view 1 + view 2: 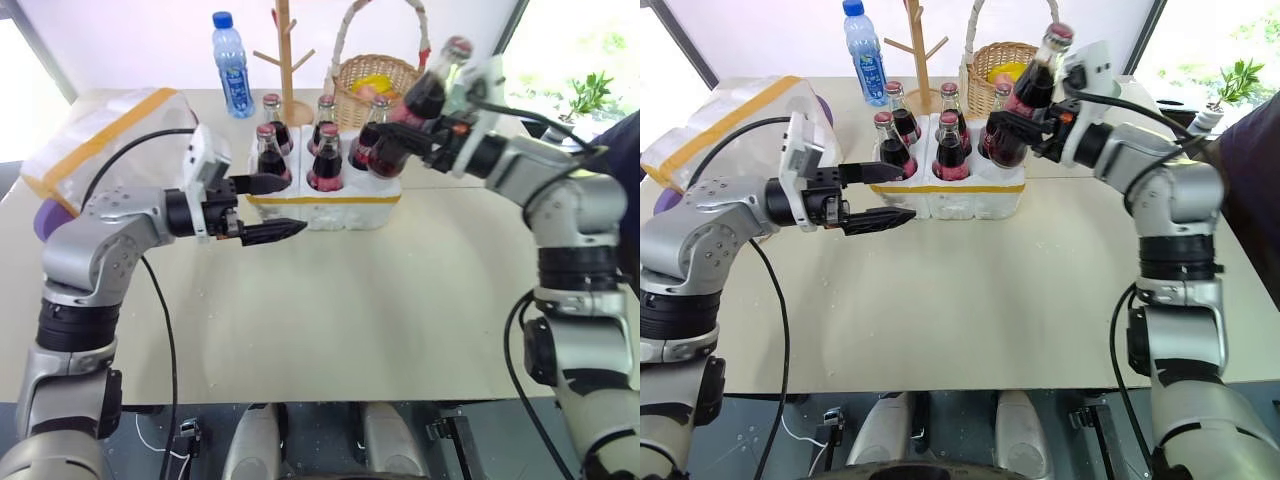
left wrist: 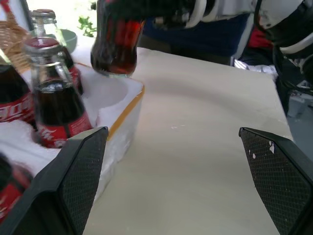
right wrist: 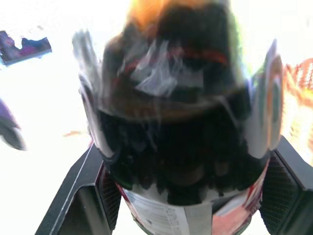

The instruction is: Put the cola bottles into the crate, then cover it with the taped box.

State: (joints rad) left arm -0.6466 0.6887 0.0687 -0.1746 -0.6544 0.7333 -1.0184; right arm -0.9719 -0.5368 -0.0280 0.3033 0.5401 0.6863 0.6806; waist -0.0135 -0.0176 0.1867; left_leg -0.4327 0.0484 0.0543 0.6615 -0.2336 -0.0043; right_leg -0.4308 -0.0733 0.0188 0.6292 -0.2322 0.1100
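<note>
My right hand [image 1: 392, 150] is clamped around the body of one cola bottle [image 1: 425, 95], which hangs tilted in the air above the right end of the crate [image 1: 325, 205], its base over the one bare well there and its cap leaning up and to the right. In my right wrist view the dark glass sits tight between my two fingers [image 3: 83, 196].

My left hand [image 1: 262, 208] is spread wide with nothing in it, level and pointing right, just in front of the crate's left end.

The crate sits near the desk's [image 1: 380, 310] far edge, about the middle, with five cola bottles [image 1: 327, 160] upright in its wells. The taped box [image 1: 95, 140] rests by the far left corner. Behind the crate stand a water bottle [image 1: 231, 65], a wooden rack [image 1: 285, 55] and a wicker basket [image 1: 370, 75].
</note>
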